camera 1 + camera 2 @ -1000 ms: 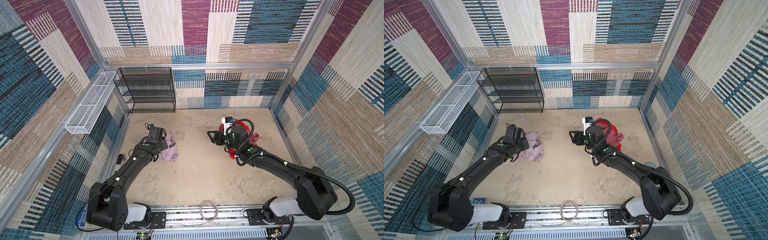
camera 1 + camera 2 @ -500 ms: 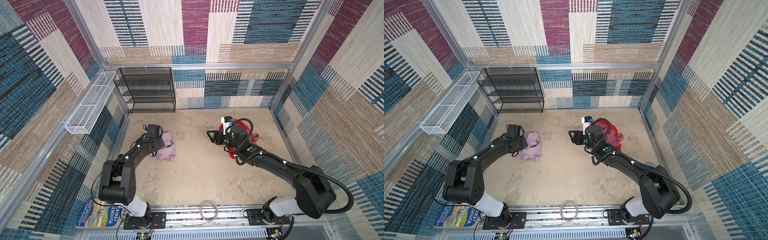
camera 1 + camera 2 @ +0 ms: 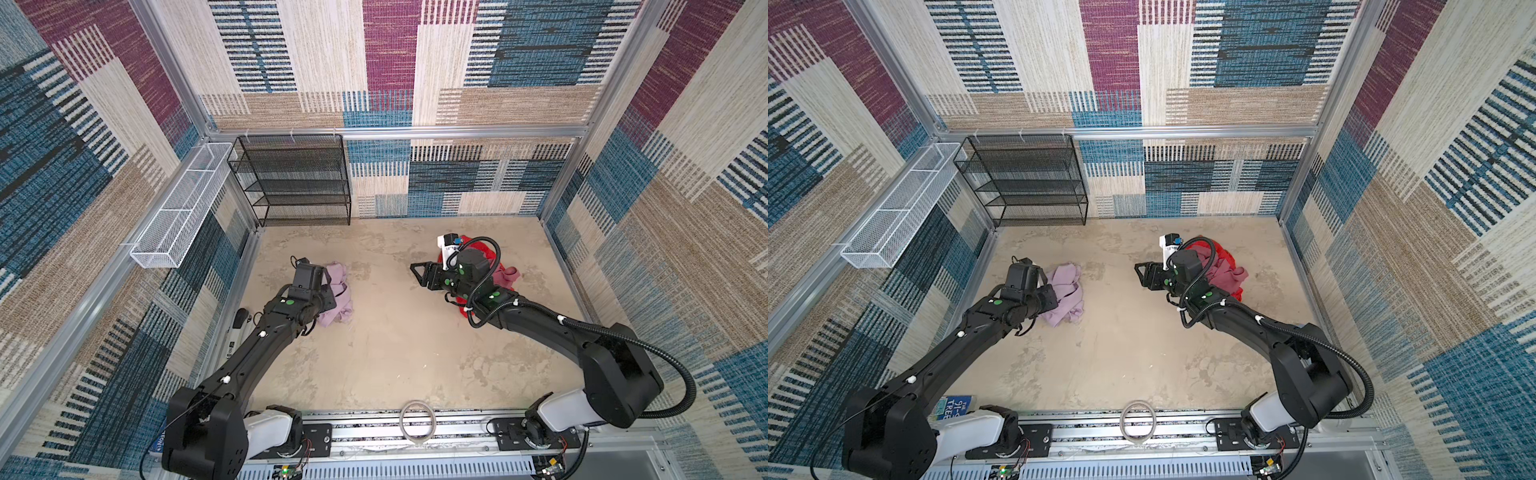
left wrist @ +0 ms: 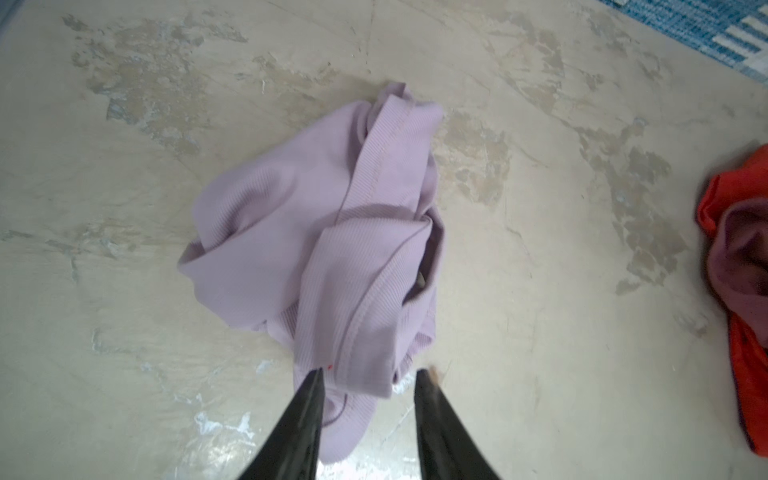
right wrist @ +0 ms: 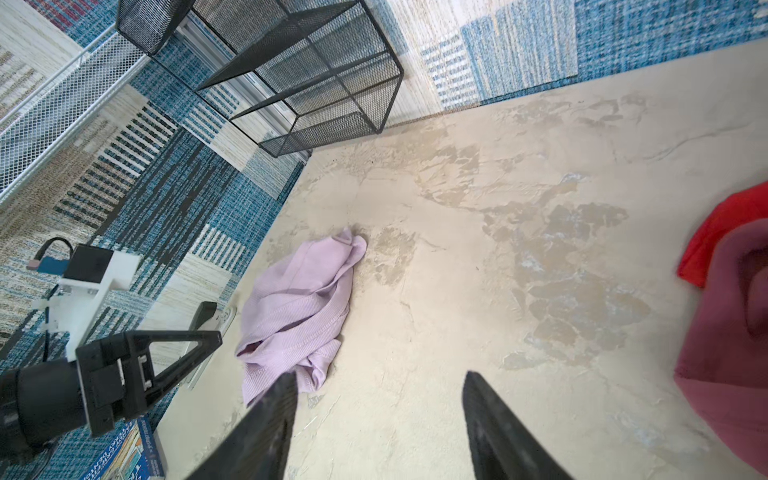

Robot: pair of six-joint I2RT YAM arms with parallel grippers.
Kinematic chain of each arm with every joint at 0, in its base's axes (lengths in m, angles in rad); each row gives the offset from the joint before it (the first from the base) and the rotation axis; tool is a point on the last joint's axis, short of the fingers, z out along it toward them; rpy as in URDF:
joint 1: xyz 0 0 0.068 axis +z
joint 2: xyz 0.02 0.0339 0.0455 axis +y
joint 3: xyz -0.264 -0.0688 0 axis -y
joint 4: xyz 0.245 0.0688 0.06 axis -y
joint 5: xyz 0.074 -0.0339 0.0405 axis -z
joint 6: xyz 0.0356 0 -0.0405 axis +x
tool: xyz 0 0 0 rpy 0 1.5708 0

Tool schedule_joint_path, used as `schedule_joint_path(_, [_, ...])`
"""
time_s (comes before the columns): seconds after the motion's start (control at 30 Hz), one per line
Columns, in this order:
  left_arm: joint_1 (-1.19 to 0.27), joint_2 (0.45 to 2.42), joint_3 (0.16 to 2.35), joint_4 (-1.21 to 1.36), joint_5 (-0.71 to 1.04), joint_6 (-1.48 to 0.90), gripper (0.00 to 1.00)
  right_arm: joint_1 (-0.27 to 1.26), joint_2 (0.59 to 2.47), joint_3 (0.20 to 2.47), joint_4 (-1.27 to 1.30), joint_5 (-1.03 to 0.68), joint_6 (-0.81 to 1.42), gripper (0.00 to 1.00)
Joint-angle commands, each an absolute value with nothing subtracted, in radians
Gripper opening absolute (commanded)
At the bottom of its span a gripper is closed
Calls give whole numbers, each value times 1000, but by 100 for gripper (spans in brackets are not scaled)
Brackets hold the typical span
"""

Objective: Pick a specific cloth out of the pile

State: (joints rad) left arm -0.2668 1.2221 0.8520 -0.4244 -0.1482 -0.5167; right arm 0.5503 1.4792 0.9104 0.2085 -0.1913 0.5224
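Lilac cloth (image 4: 316, 216) lies crumpled at the tips of the outstretched left end effector (image 4: 368, 374), jaws parted.

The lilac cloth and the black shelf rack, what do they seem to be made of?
The lilac cloth looks like a soft knitted fabric, matte: fine ribs and a stitched hem show. The black shelf rack seems to be metal wire mesh on thin rods, with a dark matte coating; the wall shows through it.
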Motion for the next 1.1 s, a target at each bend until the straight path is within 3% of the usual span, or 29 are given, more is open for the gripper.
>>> schedule_joint_path(0.0, [-276,1218,837,-424,-134,-521,40,552,1483,920,266,-212,535,66])
schedule_joint_path(0.33, [-244,1393,880,-309,-91,-527,32,552,1467,924,243,-184,520,66])
schedule_joint_path(1.07, [51,1799,1082,-189,22,-548,26,552,1586,1045,206,-188,496,67])
